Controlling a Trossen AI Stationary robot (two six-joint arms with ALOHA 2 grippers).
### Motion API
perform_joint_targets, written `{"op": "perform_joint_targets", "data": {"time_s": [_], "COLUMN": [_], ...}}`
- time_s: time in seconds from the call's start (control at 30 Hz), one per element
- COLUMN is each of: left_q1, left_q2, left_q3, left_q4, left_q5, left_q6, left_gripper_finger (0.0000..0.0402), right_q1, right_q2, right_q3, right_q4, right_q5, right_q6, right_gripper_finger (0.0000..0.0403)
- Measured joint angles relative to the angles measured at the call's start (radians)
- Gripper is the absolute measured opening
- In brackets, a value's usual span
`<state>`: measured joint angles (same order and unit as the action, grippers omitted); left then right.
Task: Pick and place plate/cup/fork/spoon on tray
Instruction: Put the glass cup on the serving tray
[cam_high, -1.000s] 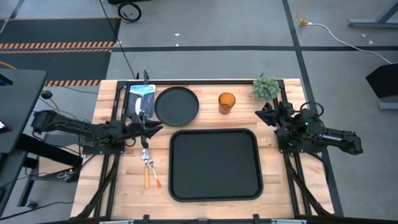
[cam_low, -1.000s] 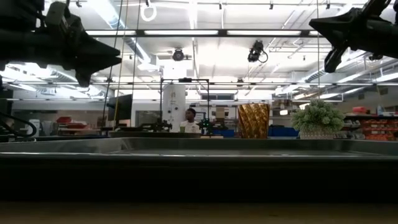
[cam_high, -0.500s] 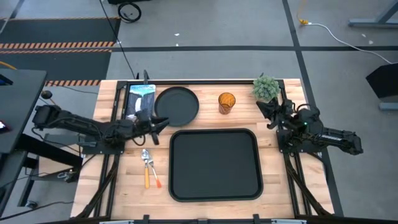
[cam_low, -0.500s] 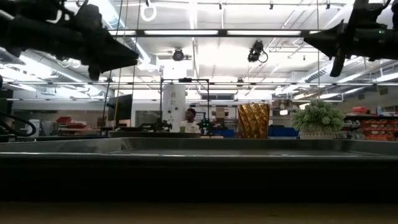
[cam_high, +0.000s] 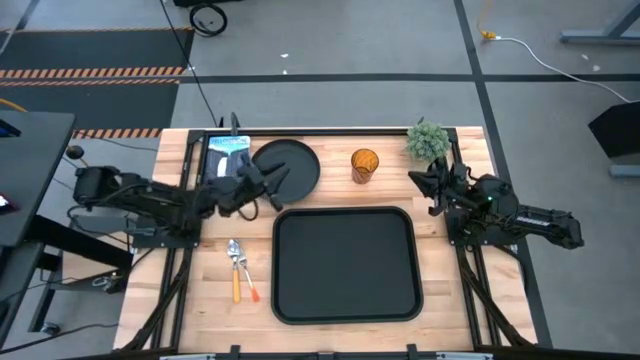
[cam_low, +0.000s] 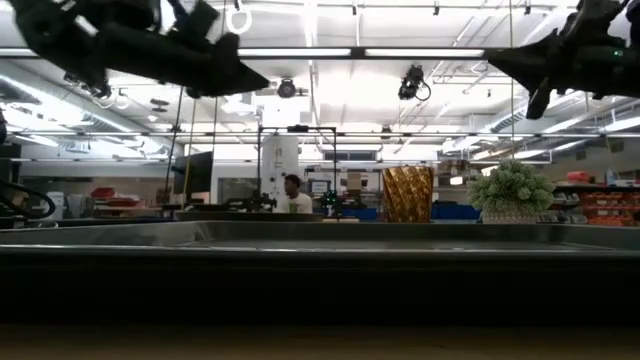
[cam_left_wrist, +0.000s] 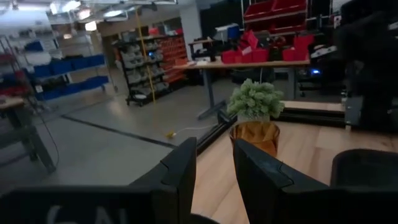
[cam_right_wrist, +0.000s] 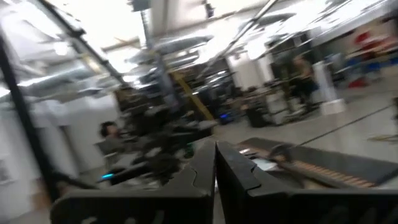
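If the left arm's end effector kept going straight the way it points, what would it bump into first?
Probably the cup: the left end effector, above the plate, points at it. Height is unclear, so it might pass over.

We see the left gripper (cam_high: 272, 178) now reaching farther toward the table's middle, its tips over the plate (cam_high: 292, 160) where earlier they hovered beside its near-left edge.

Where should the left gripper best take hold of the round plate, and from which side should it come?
Probably at the raised rim of the plate, on its left edge, nearest the left gripper. The plate lies flat on the table, so only the rim gives the slightly parted fingers something to pinch, coming from above.
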<state>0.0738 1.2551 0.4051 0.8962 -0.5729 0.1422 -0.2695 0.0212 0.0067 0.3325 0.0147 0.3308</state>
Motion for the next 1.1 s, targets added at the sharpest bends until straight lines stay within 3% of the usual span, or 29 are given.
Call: {"op": "perform_joint_targets", "data": {"time_s": [0.17, 0.53, 0.7, 0.87, 1.1], "left_q1": [0.068, 0.154, 0.189, 0.225, 0.271], "left_q2": [0.121, 0.41, 0.543, 0.658, 0.759], "left_q3": [0.076, 0.34, 0.565, 0.8, 1.067], "left_q4": [-0.001, -0.041, -0.269, -0.546, -0.854], "left_q5": [0.035, 0.18, 0.318, 0.364, 0.486], "left_q6": [-0.12, -0.235, -0.32, -0.38, -0.446], "left_gripper_finger": [0.0117, 0.0117, 0.0117, 0.0118, 0.0173], "right_q1": [0.0, 0.0, 0.0, 0.0, 0.0], "right_q2": [0.0, 0.0, 0.0, 0.0, 0.01], "right_q3": [0.0, 0.0, 0.0, 0.0, 0.0], "right_q4": [0.004, 0.059, 0.049, 0.033, 0.018], "right_q5": [-0.074, -0.007, 0.022, 0.022, 0.021], "right_q6": [0.085, 0.009, -0.016, -0.06, -0.072], "right_gripper_finger": [0.0018, 0.0018, 0.0018, 0.0018, 0.0018]}}
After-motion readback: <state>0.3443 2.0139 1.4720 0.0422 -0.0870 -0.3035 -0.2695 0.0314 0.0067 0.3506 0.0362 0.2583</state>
